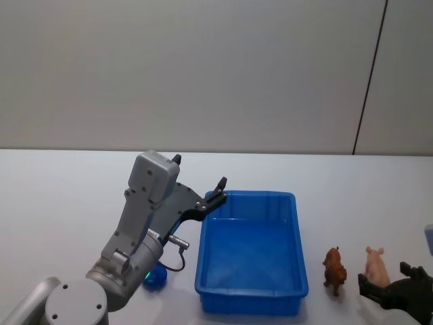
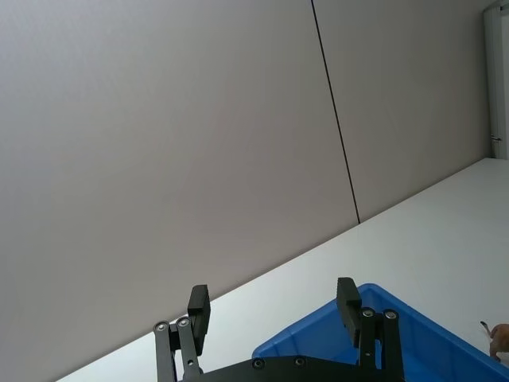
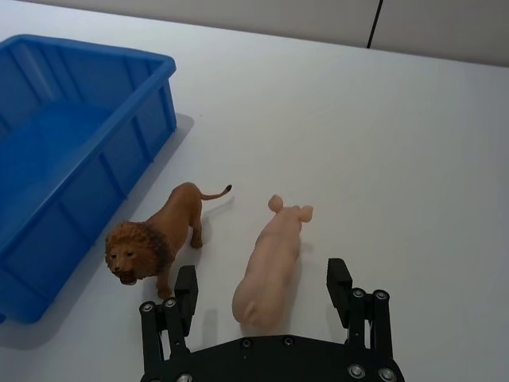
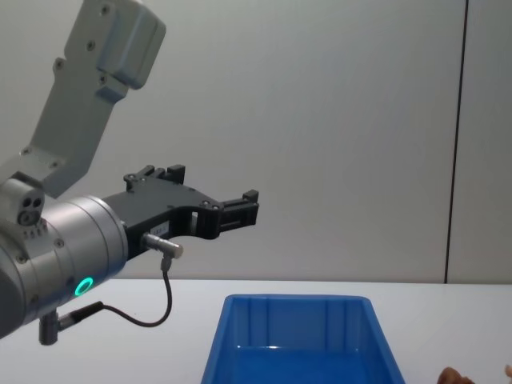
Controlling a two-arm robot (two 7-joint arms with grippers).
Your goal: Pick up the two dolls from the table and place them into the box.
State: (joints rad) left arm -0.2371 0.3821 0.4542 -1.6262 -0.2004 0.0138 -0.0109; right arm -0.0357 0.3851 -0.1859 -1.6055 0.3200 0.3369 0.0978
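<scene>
In the head view, the left gripper is hanging left of centre, over the upper left corner of the blue box. The box is sitting on the white table in the lower middle of the frame. Right of the box, the brown lion doll and, farther right, the pink pig doll are resting on the table, near each other but not touching. The right gripper is reaching in from the lower right corner, right at the pig doll.

In the left wrist view, the left gripper is showing along the bottom edge, released, its fingers spread wide with nothing between them. A corner of the box is lying at lower right, and the grey wall is rising behind.

In the right wrist view, the right gripper is sitting at bottom centre, its fingers parted and flanking the pig doll's near end without clasping it. The lion doll is standing just left of the pig doll, and the box is occupying the upper left.

In the chest view, the left gripper is hovering left of centre, well above the box at bottom centre.
</scene>
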